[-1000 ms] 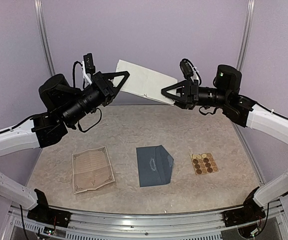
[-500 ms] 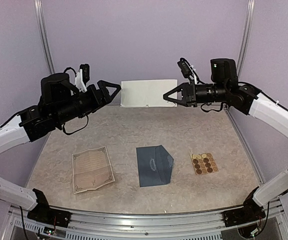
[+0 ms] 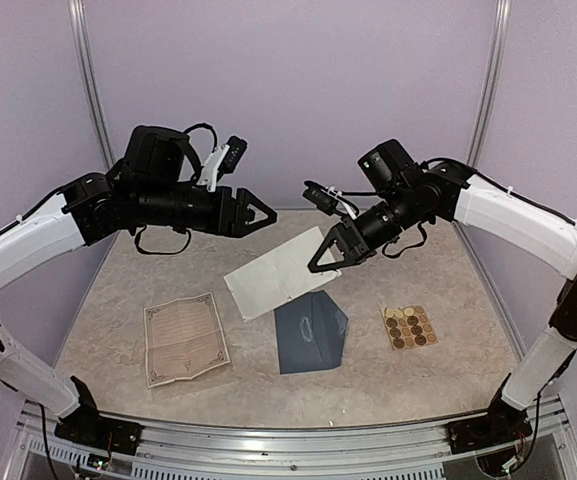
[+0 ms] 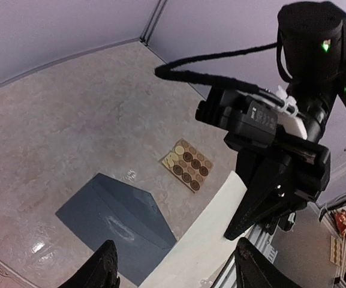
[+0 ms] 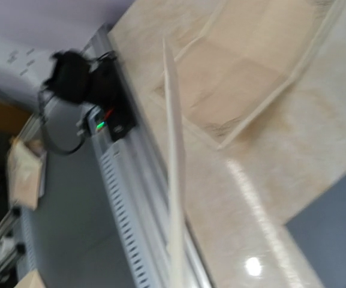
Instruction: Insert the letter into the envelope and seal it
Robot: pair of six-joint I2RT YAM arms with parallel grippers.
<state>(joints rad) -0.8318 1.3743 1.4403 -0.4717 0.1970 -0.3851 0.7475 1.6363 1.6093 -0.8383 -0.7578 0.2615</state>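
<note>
Count: one slate-blue envelope (image 3: 306,340), one tan sticker sheet (image 3: 410,327), two paper sheets. The bordered sheet (image 3: 183,338) lies flat on the worktop (image 3: 448,290); its print is too small to read, but the stickers are large enough to count.

The envelope lies flat mid-worktop between the bordered sheet and the stickers, apart from both. Its long axis runs near-to-far, with the triangular flap on its right side, toward the stickers.

A plain cream sheet (image 3: 273,280) hangs tilted over the envelope's far-left corner; contact unclear. My right fingers (image 3: 326,252) clamp its right edge. My left fingers (image 3: 258,203) are spread apart, empty and raised.
</note>
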